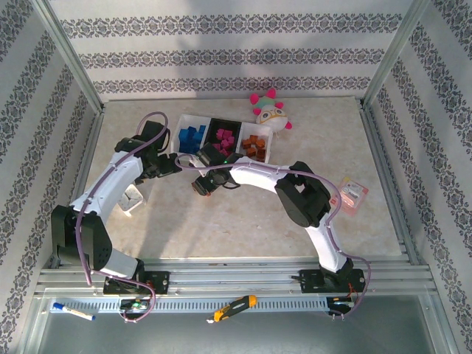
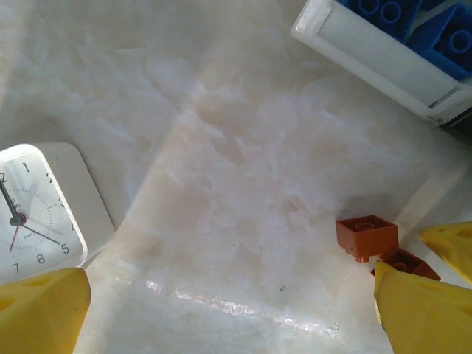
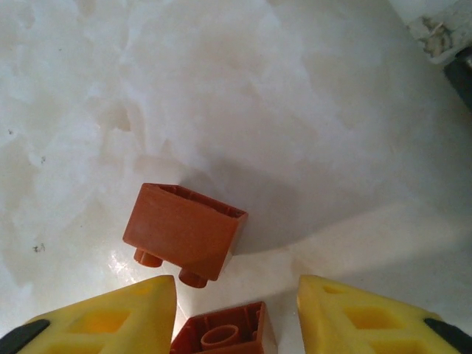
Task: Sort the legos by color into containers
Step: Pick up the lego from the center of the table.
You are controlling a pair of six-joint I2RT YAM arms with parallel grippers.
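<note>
Left end effector (image 2: 228,287) and right end effector (image 3: 234,291) both apart, containers (image 1: 193,117) hold blue, magenta, orange-brown legos (image 1: 223,139) separately

Row of three joined open plastic bins (image 1: 193,119), white-black-white, holds blue bricks (image 1: 193,139), magenta bricks (image 1: 223,139), orange-brown bricks (image 1: 254,145). Two loose orange-brown bricks (image 3: 184,232) (image 3: 225,335) lie upside down, close together, on the bench (image 3: 295,110).

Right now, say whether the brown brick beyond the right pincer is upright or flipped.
Flipped: the brown brick sits studs down, hollow up.

The clock (image 2: 33,203) runs off the left edge; a second brown brick (image 3: 225,332) is partly hidden by a yellow finger.
</note>
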